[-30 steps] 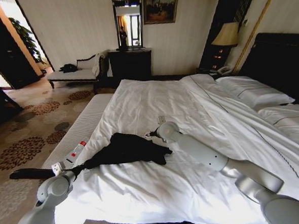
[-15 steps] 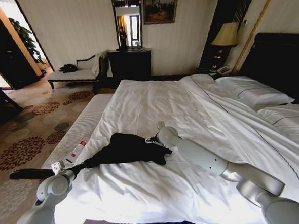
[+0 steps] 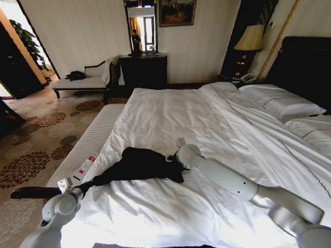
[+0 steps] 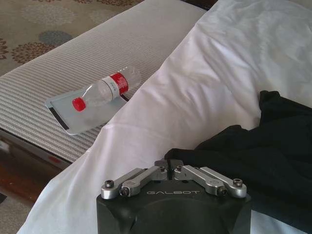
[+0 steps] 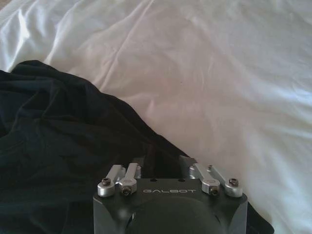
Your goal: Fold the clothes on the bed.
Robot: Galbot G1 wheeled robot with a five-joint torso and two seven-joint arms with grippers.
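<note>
A wide bed [image 3: 171, 118] with a white duvet spreads out before me, and everything here is placed relative to it. Near its foot-end corner on my left side lies the black T-shirt [image 3: 140, 165], bunched into a loose heap and not spread flat. The shirt is stretched into a long shape whose axis runs across the bed, from the left edge inward toward the middle. My two grippers sit at opposite ends of that axis. My left gripper [image 3: 82, 188] is at the bed's left edge, closed tight on the narrow, drawn-out end of the shirt; in the left wrist view the fingers [image 4: 168, 168] meet with black cloth pinched between them. My right gripper [image 3: 168, 157] is further in on the bed, at the shirt's inner end, with its fingers standing apart, black cloth lying between them and under them; I cannot tell whether they press on it. By my judgement, the shirt must be pulled out along this left-to-inward line before any fold, and each arm is already nearest its own end. Beside the bed's left edge runs a striped bench [image 3: 83, 149], carrying a small flat tray [image 4: 78, 114]. On that tray lies a clear plastic bottle [image 4: 105, 90] with a red cap, on its side.
</note>
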